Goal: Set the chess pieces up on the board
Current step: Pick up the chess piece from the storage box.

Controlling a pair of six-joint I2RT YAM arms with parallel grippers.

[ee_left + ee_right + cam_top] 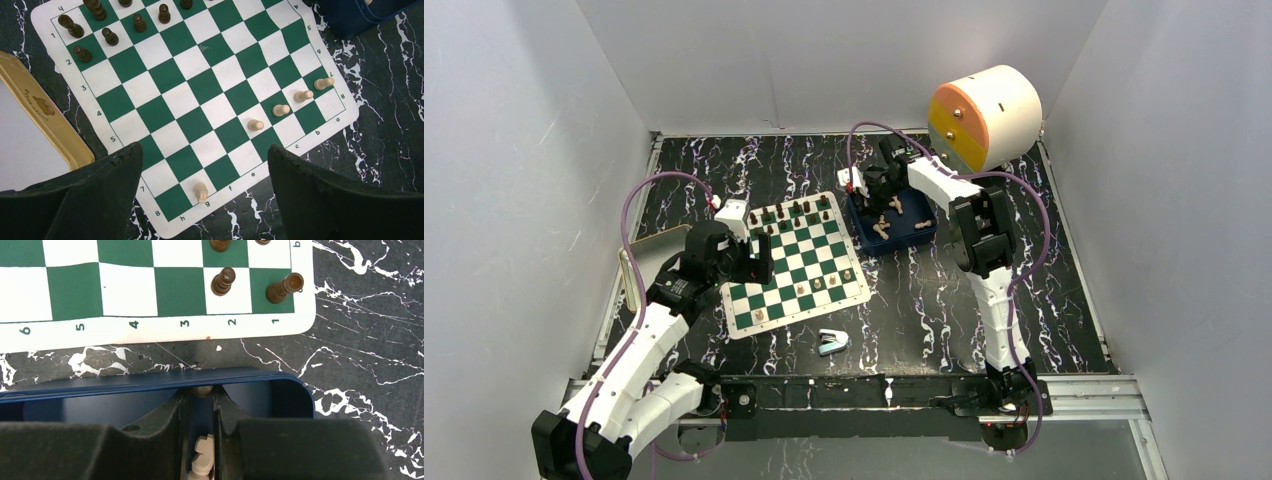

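While white walls enclose the black marbled table, the board lies beneath the wide-apart left pincer; only the right wrist view shows the right pincer clamping a tan piece in the blue tray.

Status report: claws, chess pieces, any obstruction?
Left claw open over green-and-white checkered board. Right claw in dark blue tray, straddling light tan wooden piece, grip unconfirmed. Nothing blocking.

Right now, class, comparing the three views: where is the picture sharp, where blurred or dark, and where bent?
Top external: even light, soft shadows, chess pieces too small to read. Left wrist: board sharp, its right edge wavy; left gripper's fingers dark, blurred. Right wrist: right gripper's fingers dark, soft, around a tan piece; dark pieces crisp.
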